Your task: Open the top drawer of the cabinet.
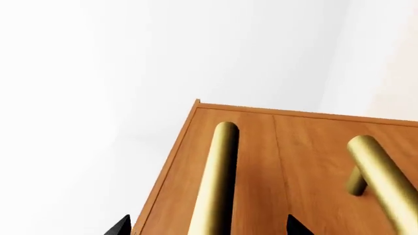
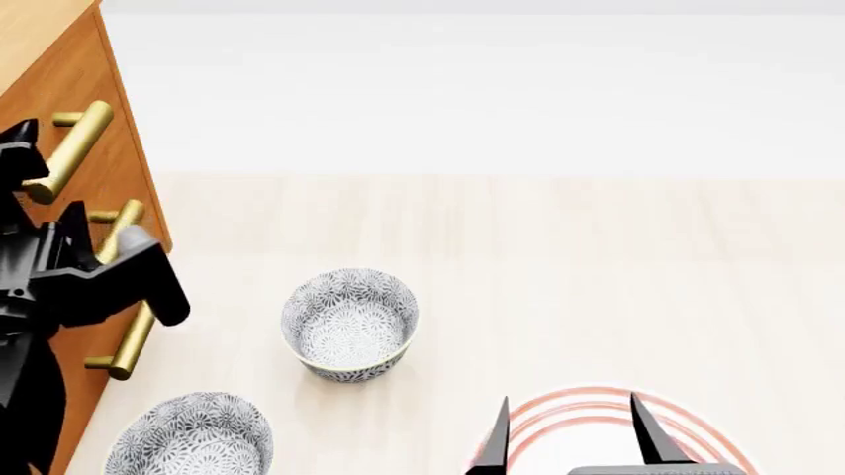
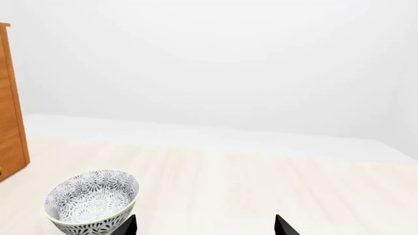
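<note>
Two black fingertips of your left gripper (image 1: 207, 226) show at the edge of the left wrist view, spread apart with a brass bar handle (image 1: 216, 181) running between them and nothing clamped. That handle sits on the orange-brown front of the cabinet (image 1: 294, 156), and a second brass handle (image 1: 382, 174) lies beside it across a seam in the wood; you cannot tell from this view which one belongs to the top drawer. From the head view your left gripper (image 2: 113, 272) sits against the cabinet (image 2: 79, 89) front at the top drawer's handle, with that drawer's front flush with the others. Your right gripper (image 2: 571, 435) hangs low and well apart from the cabinet, its fingers spread and holding nothing, over a plate with red rings (image 2: 595, 421). A patterned bowl (image 2: 350, 322) stands on the pale table (image 2: 595, 267) between the two arms, and a second patterned bowl (image 2: 192, 435) sits nearer you, close to the cabinet's foot.
</note>
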